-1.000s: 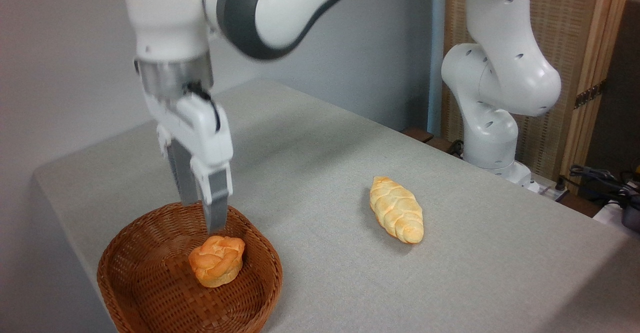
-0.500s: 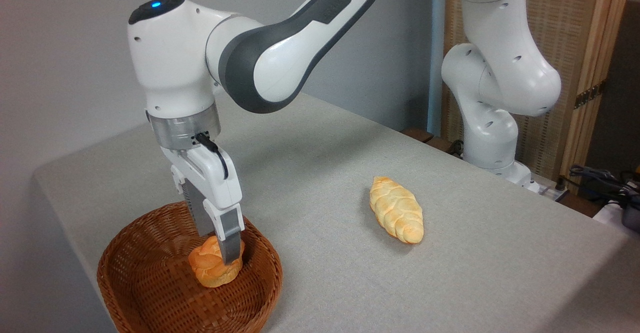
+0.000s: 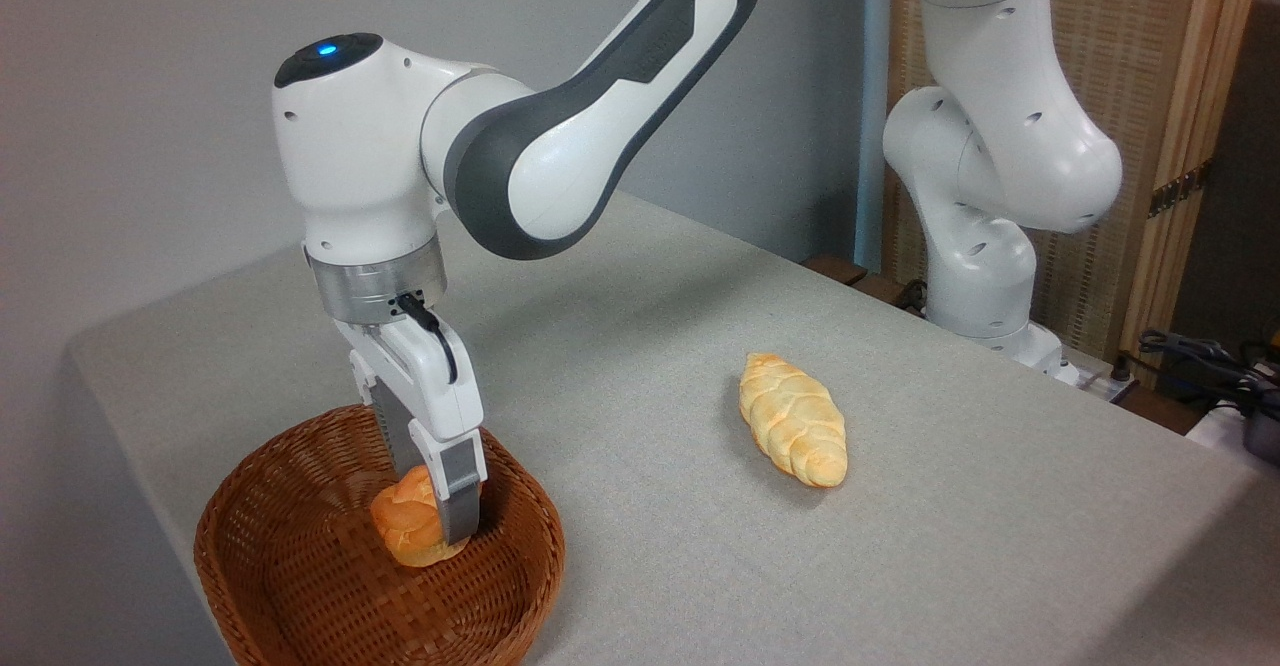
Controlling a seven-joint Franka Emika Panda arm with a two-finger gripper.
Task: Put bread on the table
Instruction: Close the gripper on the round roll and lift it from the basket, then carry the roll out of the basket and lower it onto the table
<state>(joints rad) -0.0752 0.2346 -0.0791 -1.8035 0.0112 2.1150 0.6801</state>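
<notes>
The bread (image 3: 404, 528), a small orange-golden knotted bun, sits in the brown wicker basket (image 3: 285, 556) at the front left of the table (image 3: 650, 316), which has a light grey woven cloth. My gripper (image 3: 430, 509) points straight down into the basket and is open around the bun. The near finger (image 3: 461, 494) is at the bun's right side. The far finger is mostly hidden behind the bun and the gripper body. The bun still rests low inside the basket.
A longer pale-yellow braided loaf (image 3: 793, 433) lies on the cloth right of centre. The arm's white base (image 3: 985, 256) stands at the table's far right edge, with cables (image 3: 1215, 361) beyond it. A wooden screen (image 3: 1150, 96) stands behind.
The gripper came down from above the basket rim until its fingers straddled the bun. It stayed open around the bun, which now looks narrower and sits slightly further left.
</notes>
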